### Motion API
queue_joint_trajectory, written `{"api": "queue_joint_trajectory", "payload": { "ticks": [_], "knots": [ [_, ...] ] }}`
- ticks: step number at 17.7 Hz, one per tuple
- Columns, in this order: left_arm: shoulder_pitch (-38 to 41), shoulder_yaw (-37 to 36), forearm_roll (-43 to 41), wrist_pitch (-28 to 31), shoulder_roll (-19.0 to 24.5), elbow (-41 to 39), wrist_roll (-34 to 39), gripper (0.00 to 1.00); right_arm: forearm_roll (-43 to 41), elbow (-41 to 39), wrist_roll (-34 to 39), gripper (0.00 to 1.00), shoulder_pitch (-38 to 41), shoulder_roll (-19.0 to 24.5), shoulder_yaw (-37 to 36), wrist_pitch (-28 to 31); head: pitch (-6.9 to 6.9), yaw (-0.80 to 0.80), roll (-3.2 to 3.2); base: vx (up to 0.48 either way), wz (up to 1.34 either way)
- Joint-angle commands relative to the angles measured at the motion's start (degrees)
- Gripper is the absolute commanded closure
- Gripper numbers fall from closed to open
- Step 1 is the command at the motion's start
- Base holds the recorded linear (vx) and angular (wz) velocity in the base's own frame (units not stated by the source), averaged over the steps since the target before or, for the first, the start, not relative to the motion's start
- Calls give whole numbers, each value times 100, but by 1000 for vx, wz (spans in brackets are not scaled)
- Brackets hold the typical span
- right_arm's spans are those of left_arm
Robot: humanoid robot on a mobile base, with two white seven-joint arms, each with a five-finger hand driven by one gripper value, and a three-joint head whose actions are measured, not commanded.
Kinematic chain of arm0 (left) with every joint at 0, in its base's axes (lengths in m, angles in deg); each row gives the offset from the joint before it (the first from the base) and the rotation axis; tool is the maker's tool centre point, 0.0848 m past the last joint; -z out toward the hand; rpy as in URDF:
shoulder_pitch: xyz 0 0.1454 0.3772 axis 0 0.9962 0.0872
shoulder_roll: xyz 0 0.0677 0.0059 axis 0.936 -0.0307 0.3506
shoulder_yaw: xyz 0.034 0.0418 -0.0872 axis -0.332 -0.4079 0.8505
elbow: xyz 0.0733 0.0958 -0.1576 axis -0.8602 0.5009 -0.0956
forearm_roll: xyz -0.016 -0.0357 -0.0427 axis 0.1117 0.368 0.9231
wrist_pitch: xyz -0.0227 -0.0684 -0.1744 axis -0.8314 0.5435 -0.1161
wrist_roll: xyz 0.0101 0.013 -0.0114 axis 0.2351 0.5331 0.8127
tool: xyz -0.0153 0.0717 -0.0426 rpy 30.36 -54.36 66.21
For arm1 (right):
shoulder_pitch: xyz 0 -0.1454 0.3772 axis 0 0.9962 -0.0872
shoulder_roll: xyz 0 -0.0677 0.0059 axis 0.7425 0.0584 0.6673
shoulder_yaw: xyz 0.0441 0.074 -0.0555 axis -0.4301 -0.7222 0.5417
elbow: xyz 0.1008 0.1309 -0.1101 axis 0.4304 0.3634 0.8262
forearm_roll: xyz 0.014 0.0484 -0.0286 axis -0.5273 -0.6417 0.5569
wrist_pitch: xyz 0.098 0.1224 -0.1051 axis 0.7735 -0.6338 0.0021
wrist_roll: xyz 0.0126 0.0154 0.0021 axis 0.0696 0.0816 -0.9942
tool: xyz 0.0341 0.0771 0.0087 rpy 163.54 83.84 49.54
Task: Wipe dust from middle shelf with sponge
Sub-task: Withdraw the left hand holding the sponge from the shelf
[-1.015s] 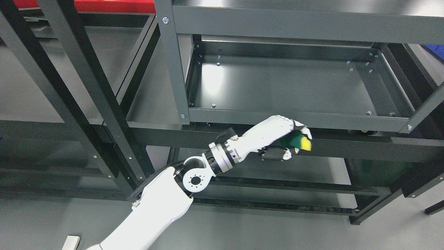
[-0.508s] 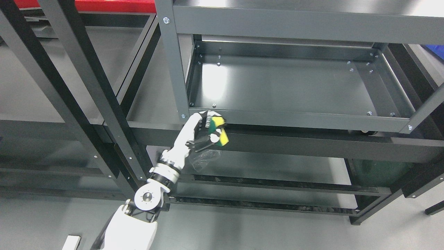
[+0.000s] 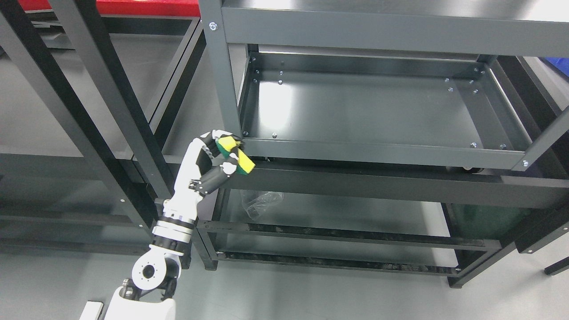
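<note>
The sponge (image 3: pixel 235 155) is yellow on one face and dark green on the other, a small block tilted so that its yellow face looks up and toward 4 o'clock. It sits in the left hand (image 3: pixel 209 164), whose white fingers (image 3: pixel 212 134) curl over its top edge while the thumb presses from below, so the hand is closed around it. The sponge is just outside the front left corner of the middle shelf (image 3: pixel 369 111), beside the grey upright post (image 3: pixel 220 80) and touching or nearly touching the shelf's front lip (image 3: pixel 378 153); which of the two cannot be told.

The middle shelf is a shallow dark grey metal tray with raised rims and screw heads in the corners; its bare floor carries a bright glare at about 9 o'clock. From the hand, the left forearm (image 3: pixel 178 213) runs down toward 7 o'clock, through a ringed wrist to a round joint at the bottom edge.

On the lower shelf (image 3: pixel 346 218), at about 5 o'clock from the hand, lies a crumpled piece of clear plastic (image 3: pixel 260 202). A black frame rack (image 3: pixel 111 98) stands at 9 o'clock, and a red strip (image 3: pixel 133 6) shows at 11 o'clock along the top edge.
</note>
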Motion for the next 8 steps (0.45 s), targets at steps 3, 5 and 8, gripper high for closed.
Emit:
{"api": "queue_joint_trajectory", "payload": {
  "ticks": [3, 5, 8],
  "knots": [
    [187, 552, 112, -50, 93, -572, -3, 100, 0, -100, 2, 0, 0, -100, -1, 5, 0, 0, 0, 0, 0],
    [187, 526, 112, -41, 93, -563, -3, 100, 0, -100, 2, 0, 0, -100, -1, 5, 0, 0, 0, 0, 0],
    [187, 517, 112, -32, 93, -563, -3, 100, 0, -100, 2, 0, 0, -100, -1, 5, 0, 0, 0, 0, 0]
  ]
}}
